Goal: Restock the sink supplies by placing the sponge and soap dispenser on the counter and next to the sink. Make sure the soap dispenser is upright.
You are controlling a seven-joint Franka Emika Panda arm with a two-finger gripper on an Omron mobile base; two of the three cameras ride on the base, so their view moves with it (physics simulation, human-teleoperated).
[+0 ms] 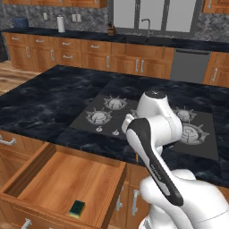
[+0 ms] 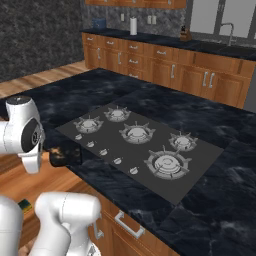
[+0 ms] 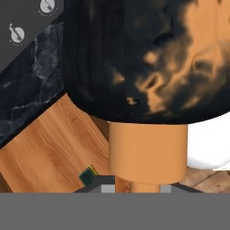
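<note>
The soap dispenser (image 3: 134, 58) looms close in the hand view, a dark bottle with orange blotches. Its orange pump neck (image 3: 148, 152) runs down between my fingertips. My gripper (image 3: 137, 188) is shut on it. From the right base view, the dark bottle (image 2: 67, 154) hangs at the island's front edge, beside my arm's wrist. The sponge (image 1: 77, 208), yellow with a green top, lies in the open wooden drawer (image 1: 67, 179) below the island; it also appears as the sponge (image 2: 24, 205) and the sponge (image 3: 88, 175). The sink (image 1: 147, 39) with its faucet (image 1: 146, 27) sits in the far counter (image 1: 80, 35).
The black-topped island (image 1: 40, 103) with a gas stove (image 1: 116, 112) lies between me and the far counter. A paper towel roll (image 1: 61, 23) and a blue pot (image 1: 20, 22) stand on the far counter's left. A grey dishwasher front (image 1: 190, 65) is right of the sink.
</note>
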